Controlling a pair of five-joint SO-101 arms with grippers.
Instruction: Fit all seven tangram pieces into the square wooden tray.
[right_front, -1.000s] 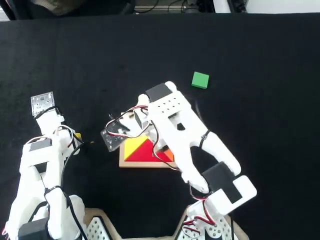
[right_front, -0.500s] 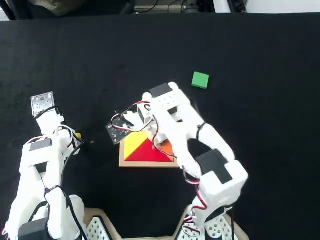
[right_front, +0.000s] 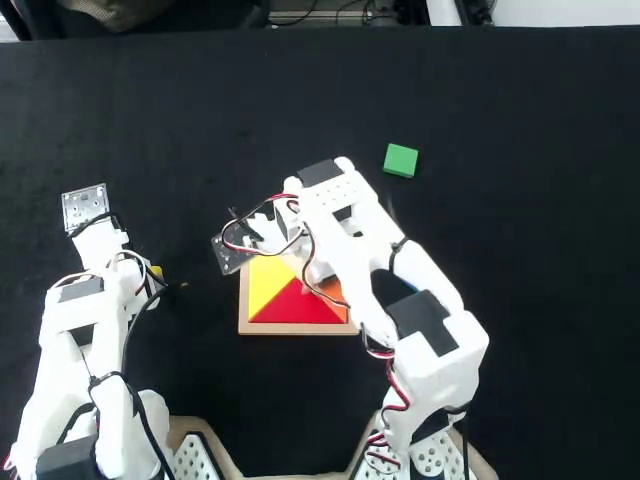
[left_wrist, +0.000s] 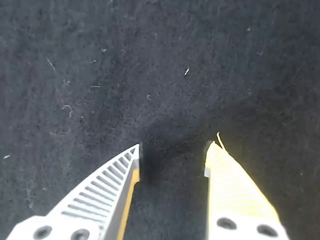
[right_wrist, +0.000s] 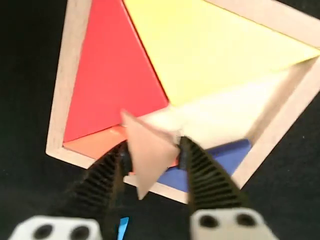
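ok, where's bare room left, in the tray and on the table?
Tray: bare wood between yellow triangle and blue piece. Table: open on the far side, around the green square. Crowded: right hand is letting go of a pale triangle over the tray.

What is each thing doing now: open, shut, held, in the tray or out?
Square wooden tray: partly filled.
Large yellow triangle piece: flat in the tray.
Large red triangle piece: flat in the tray.
Pale pink triangle piece: being let go over the tray.
Right end effector: opening, letting go of the pale pink triangle piece.
Left end effector: open, empty.
Green square block: lying outside the tray.
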